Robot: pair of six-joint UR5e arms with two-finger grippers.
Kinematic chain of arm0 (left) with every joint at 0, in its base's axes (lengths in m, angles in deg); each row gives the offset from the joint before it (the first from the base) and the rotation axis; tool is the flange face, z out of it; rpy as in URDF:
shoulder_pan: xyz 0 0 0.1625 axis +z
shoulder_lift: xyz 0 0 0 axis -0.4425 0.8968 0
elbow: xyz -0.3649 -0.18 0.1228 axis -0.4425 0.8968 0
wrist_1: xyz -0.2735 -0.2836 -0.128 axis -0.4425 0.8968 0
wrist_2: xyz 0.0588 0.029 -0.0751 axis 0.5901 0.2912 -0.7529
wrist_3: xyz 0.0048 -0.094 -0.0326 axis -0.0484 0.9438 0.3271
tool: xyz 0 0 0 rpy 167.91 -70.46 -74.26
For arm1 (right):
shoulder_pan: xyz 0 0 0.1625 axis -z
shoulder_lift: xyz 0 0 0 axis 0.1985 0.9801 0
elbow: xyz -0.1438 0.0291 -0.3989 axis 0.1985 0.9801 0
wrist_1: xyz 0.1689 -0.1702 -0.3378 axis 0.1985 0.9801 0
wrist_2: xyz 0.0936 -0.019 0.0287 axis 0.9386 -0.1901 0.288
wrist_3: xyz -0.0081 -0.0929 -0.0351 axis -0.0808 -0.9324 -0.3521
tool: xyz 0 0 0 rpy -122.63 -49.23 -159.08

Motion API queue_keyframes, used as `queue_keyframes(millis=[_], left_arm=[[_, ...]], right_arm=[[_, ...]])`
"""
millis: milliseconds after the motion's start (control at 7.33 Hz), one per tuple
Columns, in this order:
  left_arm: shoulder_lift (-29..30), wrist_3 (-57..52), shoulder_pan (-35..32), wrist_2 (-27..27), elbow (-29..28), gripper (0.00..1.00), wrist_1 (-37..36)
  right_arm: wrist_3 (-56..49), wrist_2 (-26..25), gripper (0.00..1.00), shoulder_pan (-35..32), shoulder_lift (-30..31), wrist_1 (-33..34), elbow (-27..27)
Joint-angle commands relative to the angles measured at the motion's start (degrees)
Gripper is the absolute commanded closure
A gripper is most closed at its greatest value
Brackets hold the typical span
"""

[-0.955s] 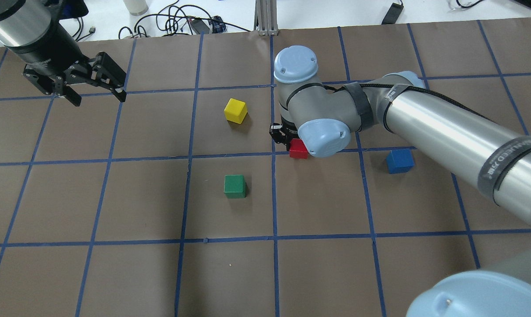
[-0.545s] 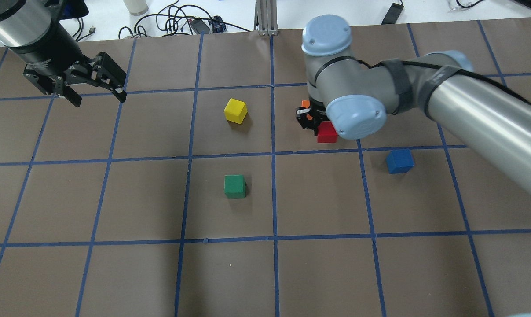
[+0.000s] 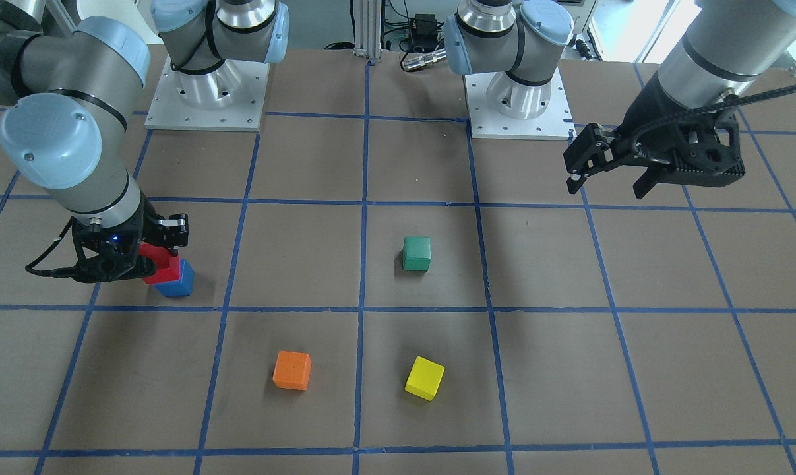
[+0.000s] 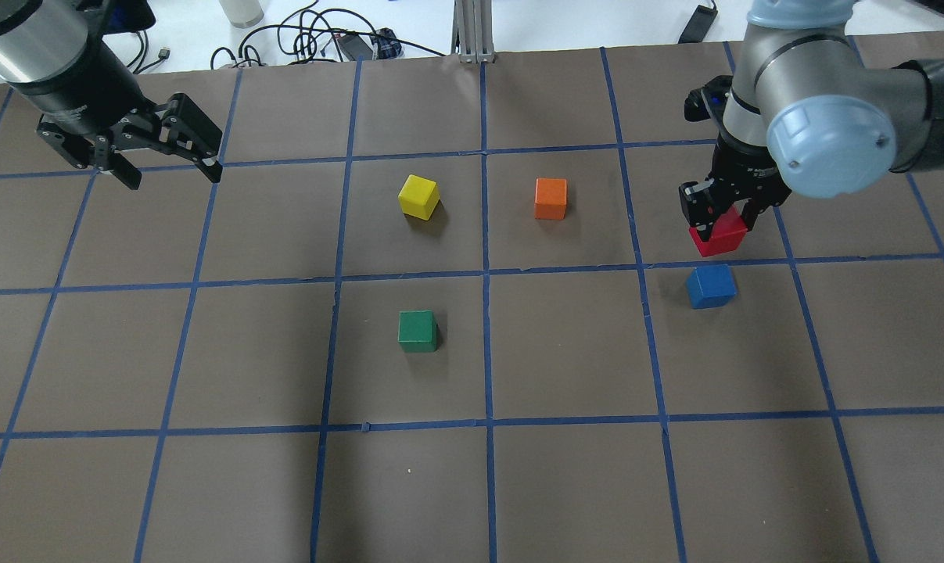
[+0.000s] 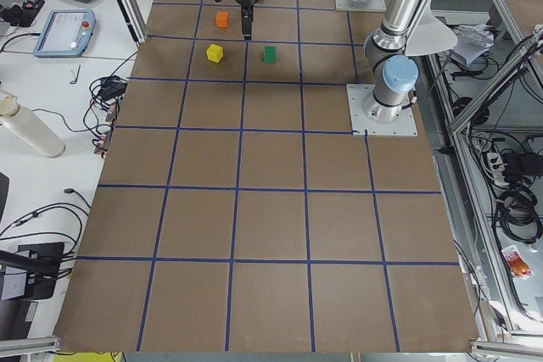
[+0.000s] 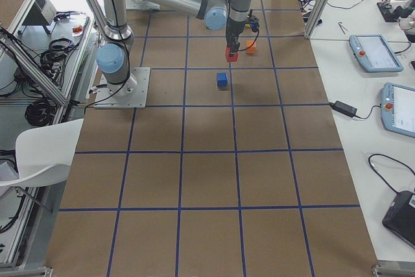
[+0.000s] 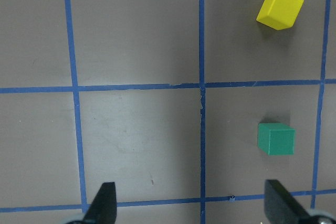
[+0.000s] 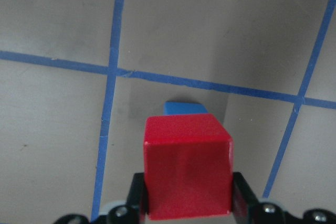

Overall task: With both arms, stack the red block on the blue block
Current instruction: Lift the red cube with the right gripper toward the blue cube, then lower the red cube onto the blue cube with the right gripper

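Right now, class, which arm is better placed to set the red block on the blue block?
The right: the right gripper holds the red block close by the blue block, while the left gripper hangs open far away.

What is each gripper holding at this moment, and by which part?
The right gripper clamps the small matte red cube by two opposite side faces, clear of the table. The left gripper is open and holds nothing.

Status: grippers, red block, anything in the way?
Right gripper shut on red block, held aloft, not yet on blue block. Left gripper open, empty. Nothing between the blocks.
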Motion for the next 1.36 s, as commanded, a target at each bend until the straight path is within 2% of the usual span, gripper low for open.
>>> queue_keyframes(millis=[0, 273, 1227], left_arm=[[-0.1, 0.0, 0.0, 0.3, 0.0, 0.00, 0.1], [0.0, 0.0, 0.0, 0.3, 0.0, 0.00, 0.0], [0.7, 0.4, -0.1, 0.2, -0.1, 0.00, 0.1]], right_arm=[[9.2, 1.1, 1.00, 1.2, -0.5, 7.3, -5.1], [5.2, 0.9, 1.00, 1.2, -1.2, 10.0, -5.9], [5.6, 0.4, 1.00, 1.8, 0.2, 9.6, -9.1]])
